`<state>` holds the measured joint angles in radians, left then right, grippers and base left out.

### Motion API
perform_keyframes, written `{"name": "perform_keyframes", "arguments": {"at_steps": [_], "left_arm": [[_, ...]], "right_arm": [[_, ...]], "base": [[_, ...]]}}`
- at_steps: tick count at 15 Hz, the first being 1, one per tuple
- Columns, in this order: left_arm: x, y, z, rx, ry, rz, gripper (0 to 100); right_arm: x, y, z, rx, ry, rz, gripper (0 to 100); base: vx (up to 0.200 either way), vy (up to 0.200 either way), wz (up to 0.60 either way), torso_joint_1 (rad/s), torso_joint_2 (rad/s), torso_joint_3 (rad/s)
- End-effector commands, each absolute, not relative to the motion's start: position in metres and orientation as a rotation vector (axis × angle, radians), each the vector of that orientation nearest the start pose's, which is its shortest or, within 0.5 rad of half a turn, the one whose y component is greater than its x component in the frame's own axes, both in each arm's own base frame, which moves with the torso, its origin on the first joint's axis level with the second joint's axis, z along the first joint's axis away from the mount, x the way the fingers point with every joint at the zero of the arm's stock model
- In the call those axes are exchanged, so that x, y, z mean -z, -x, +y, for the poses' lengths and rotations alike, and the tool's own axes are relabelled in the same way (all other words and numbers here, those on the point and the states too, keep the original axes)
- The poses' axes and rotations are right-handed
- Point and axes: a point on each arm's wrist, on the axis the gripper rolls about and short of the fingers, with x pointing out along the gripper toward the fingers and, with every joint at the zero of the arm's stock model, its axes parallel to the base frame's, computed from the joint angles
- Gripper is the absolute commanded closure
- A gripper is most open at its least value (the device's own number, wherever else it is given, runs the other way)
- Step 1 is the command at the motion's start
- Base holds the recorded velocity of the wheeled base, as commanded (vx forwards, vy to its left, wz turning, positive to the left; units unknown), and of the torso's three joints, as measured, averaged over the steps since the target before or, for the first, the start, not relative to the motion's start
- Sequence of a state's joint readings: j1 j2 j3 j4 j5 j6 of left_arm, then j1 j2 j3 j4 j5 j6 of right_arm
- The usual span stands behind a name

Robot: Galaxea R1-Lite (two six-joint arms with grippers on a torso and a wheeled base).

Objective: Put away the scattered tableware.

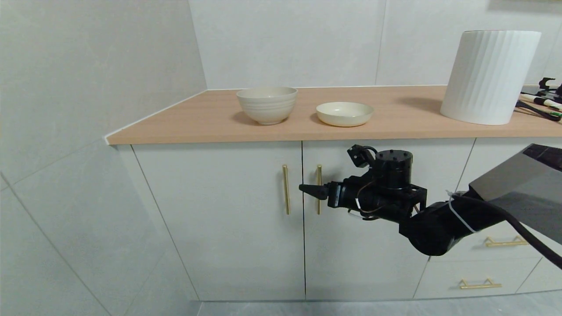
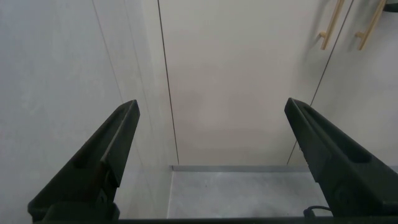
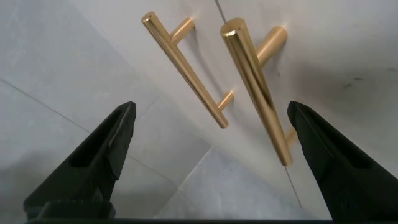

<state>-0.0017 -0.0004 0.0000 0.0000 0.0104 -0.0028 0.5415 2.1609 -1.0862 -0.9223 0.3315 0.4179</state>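
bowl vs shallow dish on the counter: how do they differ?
Depth: the bowl is tall and deep; the shallow dish is low and flat.
Wall: the bowl has ribbed rings outside; the shallow dish looks smooth.
Place: the bowl stands to the left of the shallow dish, apart from it.
Shared: both are cream, upright and empty, on the wooden countertop.

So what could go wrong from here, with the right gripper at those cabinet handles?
The open right gripper faces both the left door handle and the right door handle, close together; closing now might clamp both or slip off. The right-hand door may swing into the right arm in front of it when pulled.
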Motion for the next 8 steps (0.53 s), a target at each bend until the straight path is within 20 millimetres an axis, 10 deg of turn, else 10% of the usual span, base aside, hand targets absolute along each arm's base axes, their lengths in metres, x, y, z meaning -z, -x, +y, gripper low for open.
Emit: {"name": "perform_keyframes", "arguments": {"at_steps": [1, 8], "left_arm": [[-0.075, 0.023, 0.0, -0.009, 0.003, 0.0, 0], [-0.075, 0.023, 0.0, -0.009, 0.003, 0.0, 0]], "right_arm": [[-0.115, -0.355, 0.224, -0.828, -0.377, 0.335, 0], [-0.102, -0.365, 0.236, -0.817, -0.41, 0.319, 0]], "base": [[0.0, 0.0, 0.0, 0.0, 0.0, 0.0], [0.0, 0.0, 0.0, 0.0, 0.0, 0.0]]}}
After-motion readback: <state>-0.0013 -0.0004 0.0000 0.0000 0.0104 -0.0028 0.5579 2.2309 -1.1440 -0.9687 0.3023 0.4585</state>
